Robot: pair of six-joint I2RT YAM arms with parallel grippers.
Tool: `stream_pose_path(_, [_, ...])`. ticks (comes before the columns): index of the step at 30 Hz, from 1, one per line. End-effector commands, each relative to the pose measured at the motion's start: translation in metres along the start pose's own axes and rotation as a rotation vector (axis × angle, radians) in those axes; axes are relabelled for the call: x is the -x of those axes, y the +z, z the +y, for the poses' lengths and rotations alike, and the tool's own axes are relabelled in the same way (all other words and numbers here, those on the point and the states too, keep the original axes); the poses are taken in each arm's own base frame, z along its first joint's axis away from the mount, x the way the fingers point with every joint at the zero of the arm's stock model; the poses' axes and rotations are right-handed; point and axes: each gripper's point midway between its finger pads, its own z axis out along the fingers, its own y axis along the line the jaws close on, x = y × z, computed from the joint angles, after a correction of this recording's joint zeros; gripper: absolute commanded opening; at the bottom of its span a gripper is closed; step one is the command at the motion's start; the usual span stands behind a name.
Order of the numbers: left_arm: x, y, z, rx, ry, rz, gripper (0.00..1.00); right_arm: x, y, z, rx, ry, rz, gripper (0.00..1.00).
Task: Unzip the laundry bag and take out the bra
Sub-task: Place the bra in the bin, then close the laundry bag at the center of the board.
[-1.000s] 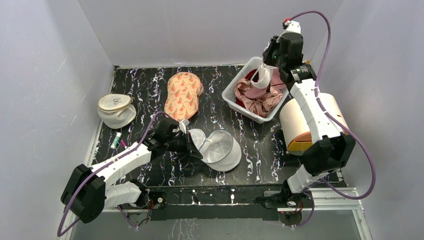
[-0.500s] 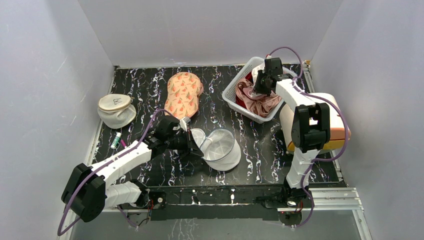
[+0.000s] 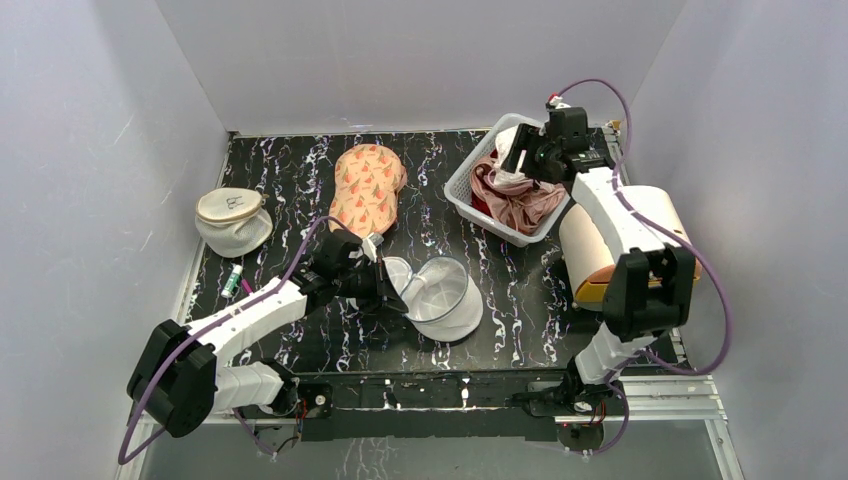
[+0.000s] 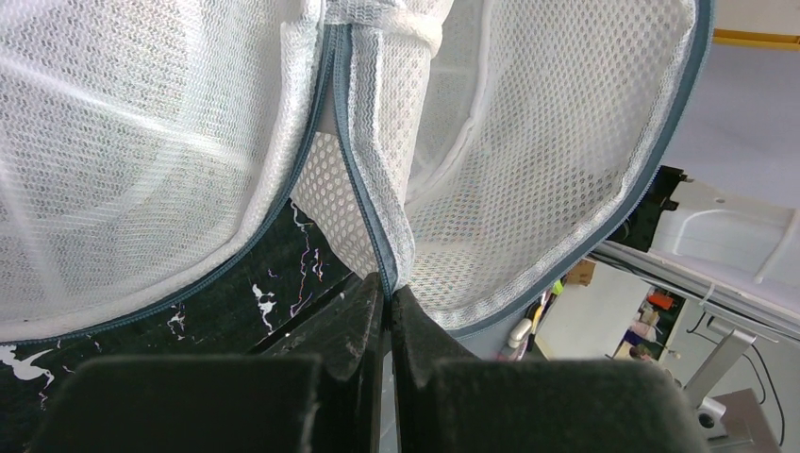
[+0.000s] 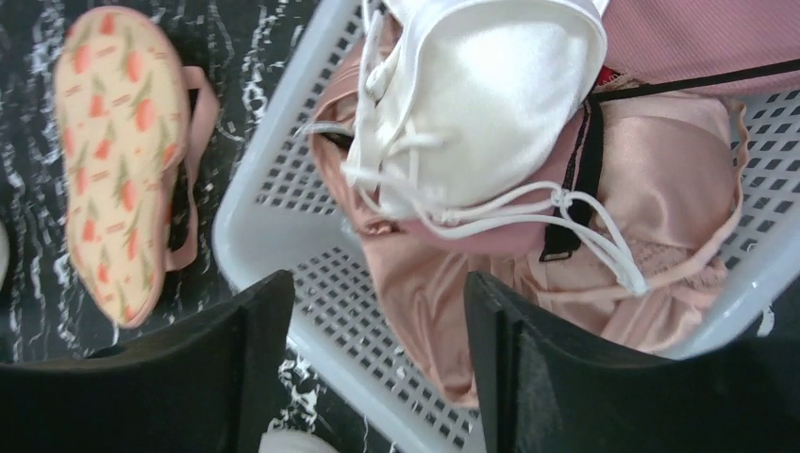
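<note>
- The left gripper (image 3: 392,290) (image 4: 388,288) has its fingers pressed together on the zip seam of the laundry bag (image 3: 442,298) (image 4: 528,170), at the bag's left rim.
- The laundry bag lies unzipped near the middle front of the black marbled table (image 3: 520,290). Its two mesh halves gape and the grey zip edge runs round each of them.
- The bra (image 5: 500,85) is out of the bag. It lies cup-up in the white basket (image 3: 462,195) (image 5: 247,247), on top of a pink satin garment (image 5: 660,179), with its thin straps looping across that cloth.
- The right gripper (image 3: 522,160) (image 5: 377,311) hangs over the basket with its fingers spread wide and nothing between them.
- The basket sits at the back right corner, close to the rear wall. A cream-and-orange cylinder (image 3: 590,255) stands just beside its near right side.
- Dark tabletop shows between the bag and the basket, which are well apart.
- A patterned slipper-shaped item (image 3: 367,188) lies just left of the basket, and a second mesh pouch (image 3: 232,220) sits at the far left edge.
</note>
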Motion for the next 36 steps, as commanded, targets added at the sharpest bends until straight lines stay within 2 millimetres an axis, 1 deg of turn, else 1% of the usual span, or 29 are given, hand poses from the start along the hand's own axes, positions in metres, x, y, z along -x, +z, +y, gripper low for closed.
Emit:
stream_pose_path(1, [0.008,-0.005,-0.014,-0.025,0.045,-0.022,0.00,0.018,-0.039,0.020,0.086,-0.038,-0.084,0.69])
stream_pose_path(4, [0.010,-0.004,-0.014,-0.021,0.053,-0.028,0.00,0.017,-0.056,0.030,0.128,-0.041,-0.086,0.75])
stream_pose_path(7, [0.010,-0.003,-0.011,-0.010,0.056,-0.032,0.00,0.007,-0.071,0.044,0.212,-0.038,-0.073,0.80])
stream_pose_path(10, [0.010,-0.002,-0.010,-0.006,0.056,-0.030,0.00,-0.008,-0.086,0.059,0.299,-0.044,-0.059,0.85])
stream_pose_path(13, [0.011,-0.001,-0.010,-0.009,0.056,-0.034,0.00,-0.030,-0.094,0.076,0.344,-0.071,-0.020,0.87])
stream_pose_path(15, [0.013,-0.001,-0.011,-0.008,0.059,-0.038,0.00,-0.046,-0.099,0.089,0.359,-0.092,0.013,0.89])
stream_pose_path(18, [0.017,0.001,-0.013,-0.007,0.064,-0.037,0.00,-0.072,-0.111,0.122,0.437,-0.133,0.052,0.91])
stream_pose_path(19, [0.019,0.003,-0.014,-0.007,0.065,-0.037,0.00,-0.089,-0.119,0.141,0.487,-0.157,0.078,0.93])
stream_pose_path(20, [0.023,0.004,-0.015,-0.002,0.076,-0.039,0.00,-0.111,-0.129,0.162,0.553,-0.174,0.122,0.95])
stream_pose_path(21, [0.030,0.003,-0.021,0.008,0.108,-0.048,0.00,-0.137,-0.139,0.170,0.595,-0.175,0.180,0.95])
stream_pose_path(22, [0.034,0.001,-0.022,0.021,0.122,-0.057,0.02,-0.143,-0.143,0.165,0.584,-0.179,0.189,0.95])
stream_pose_path(23, [0.036,0.001,-0.023,0.027,0.141,-0.059,0.07,-0.147,-0.144,0.160,0.566,-0.182,0.194,0.95])
stream_pose_path(24, [0.035,0.001,-0.023,0.029,0.151,-0.045,0.15,-0.150,-0.146,0.154,0.546,-0.188,0.199,0.96])
stream_pose_path(25, [0.034,-0.001,-0.022,0.041,0.173,-0.028,0.30,-0.152,-0.150,0.147,0.524,-0.194,0.198,0.97])
stream_pose_path(26, [0.031,-0.011,-0.022,0.059,0.214,-0.030,0.48,-0.155,-0.154,0.142,0.509,-0.196,0.197,0.97])
stream_pose_path(27, [0.033,-0.022,-0.023,0.077,0.244,-0.063,0.59,-0.155,-0.157,0.140,0.505,-0.196,0.194,0.97])
stream_pose_path(28, [0.033,-0.034,-0.021,0.109,0.273,-0.085,0.95,-0.157,-0.159,0.138,0.503,-0.196,0.195,0.97])
stream_pose_path(29, [0.031,-0.044,-0.017,0.147,0.287,-0.091,0.98,-0.158,-0.160,0.136,0.499,-0.196,0.192,0.97])
stream_pose_path(30, [0.030,-0.056,-0.010,0.195,0.295,-0.118,0.98,-0.157,-0.160,0.135,0.494,-0.195,0.188,0.97])
stream_pose_path(31, [0.033,-0.068,0.004,0.268,0.276,-0.186,0.98,-0.156,-0.159,0.136,0.494,-0.196,0.185,0.97])
stream_pose_path(32, [0.032,-0.071,0.012,0.295,0.256,-0.199,0.98,-0.156,-0.158,0.137,0.495,-0.196,0.186,0.97])
stream_pose_path(33, [0.036,-0.077,0.016,0.321,0.240,-0.242,0.99,-0.155,-0.158,0.137,0.498,-0.197,0.186,0.97])
stream_pose_path(34, [0.038,-0.082,0.027,0.364,0.206,-0.282,0.98,-0.155,-0.158,0.138,0.498,-0.198,0.186,0.97])
stream_pose_path(36, [0.049,-0.097,0.045,0.458,0.139,-0.389,0.99,-0.154,-0.158,0.139,0.498,-0.198,0.184,0.97])
